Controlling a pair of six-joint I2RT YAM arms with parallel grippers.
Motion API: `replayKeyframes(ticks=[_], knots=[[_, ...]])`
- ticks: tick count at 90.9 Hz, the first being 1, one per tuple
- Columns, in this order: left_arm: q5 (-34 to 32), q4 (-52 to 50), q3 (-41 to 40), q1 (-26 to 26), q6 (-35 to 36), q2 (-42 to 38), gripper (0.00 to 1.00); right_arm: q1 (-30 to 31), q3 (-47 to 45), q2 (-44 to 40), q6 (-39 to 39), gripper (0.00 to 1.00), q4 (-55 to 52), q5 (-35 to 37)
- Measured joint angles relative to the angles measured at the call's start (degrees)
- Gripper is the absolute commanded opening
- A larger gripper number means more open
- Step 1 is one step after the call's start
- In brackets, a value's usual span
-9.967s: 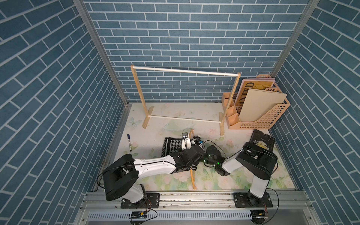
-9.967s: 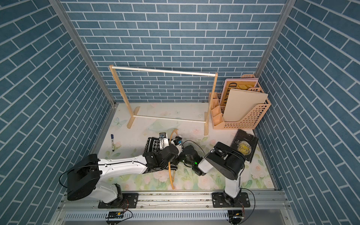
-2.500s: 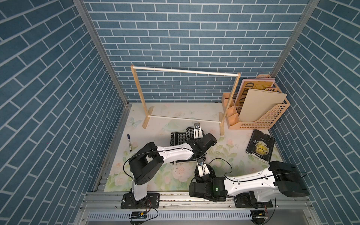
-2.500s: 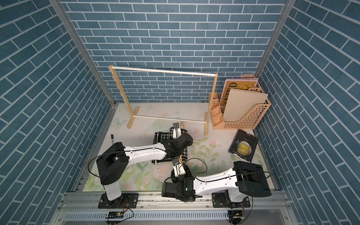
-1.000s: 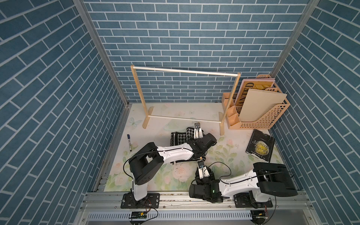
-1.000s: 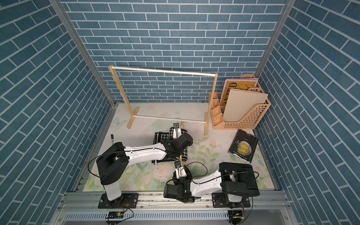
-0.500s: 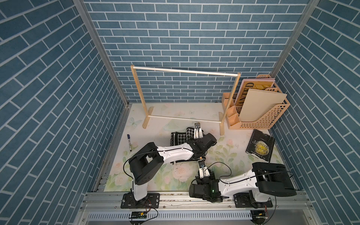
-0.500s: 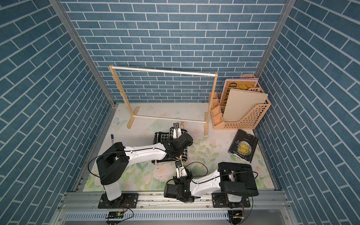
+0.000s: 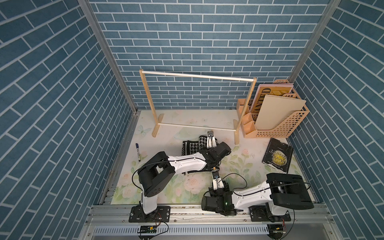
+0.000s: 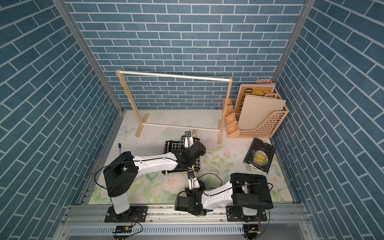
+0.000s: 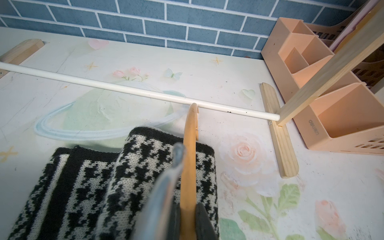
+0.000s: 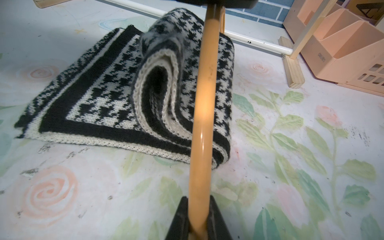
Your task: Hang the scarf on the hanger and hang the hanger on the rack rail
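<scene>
- Large rack of pale wooden posts and white rails (image 9: 197, 75), upright at the back of the floral-printed table (image 9: 245, 166).
- Peach plastic lattice file organiser (image 9: 276, 128), just beside one end post of the rack, with flat boards standing in it.
- Black hardback book with a gold moon on the cover (image 9: 278, 155), lying flat in front of the rack, out past that same end.
- Black-and-white houndstooth knitted scarf (image 12: 99, 89), folded on the table just in front of the rack's lower rail, near its middle, with one fold humped up.
- Thin orange-tan wooden hanger (image 12: 204, 104), stretched across the scarf beside that hump, one tip close to the rack's lower rail. Through the fold or merely over it: cannot tell.
- Left gripper (image 11: 188, 218), on the stretch nearer the rack, drawn narrow, dark fingers pinching the hanger from both sides.
- Right gripper (image 12: 197, 220), farther from the rack, clamped narrow on the hanger's other end.
- Dark blue marker pen (image 9: 138, 152), in front of the rack's opposite end, well apart from the scarf.
</scene>
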Motion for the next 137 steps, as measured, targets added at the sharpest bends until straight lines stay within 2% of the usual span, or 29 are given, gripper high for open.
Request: replayKeyframes(ticks=[3, 4, 5, 10, 14, 20, 22, 58, 84, 100, 125, 137], knots=[[0.00, 0.02, 0.00, 0.02, 0.02, 0.02, 0.00, 0.00, 0.11, 0.07, 0.02, 0.00, -0.15, 0.04], [0.00, 0.02, 0.00, 0.02, 0.04, 0.02, 0.04, 0.00, 0.13, 0.11, 0.02, 0.00, -0.15, 0.04], [0.00, 0.00, 0.00, 0.02, 0.04, 0.02, 0.09, 0.00, 0.17, 0.13, 0.07, 0.00, -0.22, 0.04], [0.02, -0.02, 0.00, 0.04, 0.20, 0.02, 0.46, 0.00, 0.42, 0.26, 0.15, 0.00, -0.42, 0.04], [0.42, -0.39, 0.00, 0.04, 0.28, 0.00, 0.69, -0.13, 0.46, 0.44, 0.11, 0.00, -0.50, -0.11], [2.38, -1.14, -0.13, 0.00, 0.55, 0.13, 0.95, -0.26, 0.52, 0.74, -0.46, 0.00, -0.63, 0.15], [2.75, -1.46, -0.26, -0.07, 0.68, 0.28, 0.98, -0.31, 0.52, 0.79, -0.48, 0.00, -0.70, -0.04], [8.70, -4.33, -0.48, -0.33, 2.67, -0.17, 1.00, -0.48, 0.61, 1.11, -1.84, 0.00, -1.14, -0.04], [17.25, -9.05, 2.25, -0.35, 8.26, -5.57, 1.00, -0.55, 0.61, 1.11, -1.79, 0.00, -0.81, 0.24], [20.20, -12.81, 3.93, -0.33, 10.01, -8.17, 1.00, -0.74, 0.61, 1.11, -1.70, 0.00, -0.61, 0.37], [20.72, -18.53, 3.37, -0.09, 11.63, -18.18, 1.00, -0.81, 0.61, 1.11, -1.77, 0.00, -0.33, 0.26], [20.68, -17.33, -1.86, 2.40, 11.28, -26.64, 1.00, -1.01, 0.50, 1.11, -1.77, 0.00, 0.09, 0.17]])
